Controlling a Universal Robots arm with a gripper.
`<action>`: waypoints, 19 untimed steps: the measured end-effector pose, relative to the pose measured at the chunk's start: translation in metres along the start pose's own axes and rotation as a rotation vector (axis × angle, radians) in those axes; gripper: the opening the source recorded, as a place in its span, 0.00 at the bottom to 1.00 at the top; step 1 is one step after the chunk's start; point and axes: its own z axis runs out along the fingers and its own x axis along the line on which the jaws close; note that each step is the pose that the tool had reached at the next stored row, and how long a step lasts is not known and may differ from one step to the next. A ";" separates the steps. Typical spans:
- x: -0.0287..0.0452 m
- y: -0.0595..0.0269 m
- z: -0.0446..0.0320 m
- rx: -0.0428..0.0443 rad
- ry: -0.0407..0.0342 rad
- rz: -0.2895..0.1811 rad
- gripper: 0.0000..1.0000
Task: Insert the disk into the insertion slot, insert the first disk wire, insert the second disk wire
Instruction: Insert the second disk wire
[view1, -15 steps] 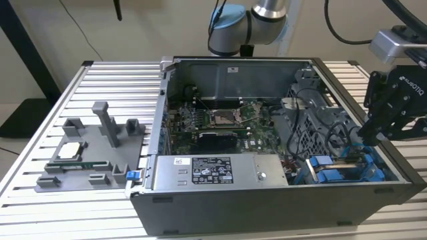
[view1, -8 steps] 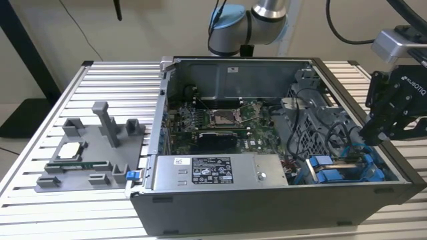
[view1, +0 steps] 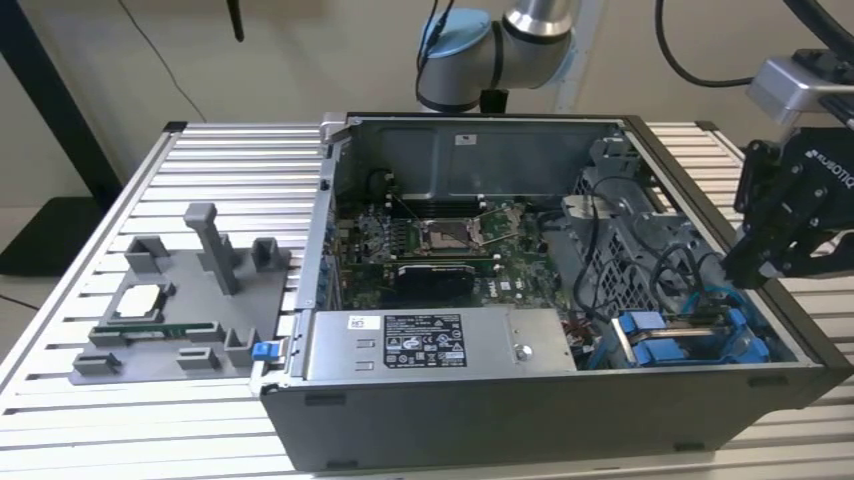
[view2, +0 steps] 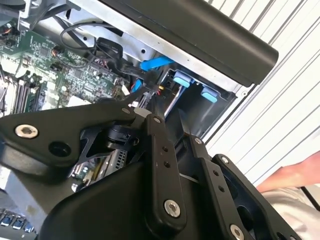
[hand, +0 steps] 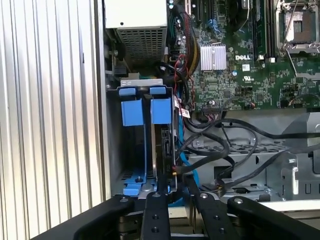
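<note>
On the slatted table (view1: 134, 420) lies an open computer case (view1: 534, 420), with the motherboard (view1: 441, 250) and the grey power-supply box (view1: 427, 345) inside. In the corner of the case at the exterior view's right is the insertion slot (view1: 674, 350), a grey bay with blue rails. The gripper (view1: 745, 265) hangs just above this corner, over the rim of the case. In the first wrist view its jaws look a little apart, with the bay showing through between them, and they hold nothing.

The disk (hand: 163, 147) is down in the slot, standing on its edge, with a blue tab (hand: 161, 109) of its carrier at one end. A second blue tab (hand: 132, 110) stands just beside it on the neighbouring rail. Black cables (hand: 225, 150) and a thin blue cable (hand: 186, 167) curl just beside the disk. Whether any of them is plugged in, I cannot tell.

I judge the disk to be stiff and rather heavy for its size, with smooth metal faces that may slip, and sensitive to knocks. It is better taken by the blue carrier along its two long sides, not by the label face or the connector end. The cables are probably soft and springy, so the hard plug is the part to hold, not the cord.
</note>
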 end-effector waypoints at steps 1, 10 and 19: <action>-0.0016 -0.0002 0.0000 0.0000 0.0000 0.000 1.00; -0.0105 -0.0111 0.0009 -0.0055 0.0005 -0.001 1.00; -0.0120 -0.0190 0.0057 -0.0285 0.0002 -0.005 1.00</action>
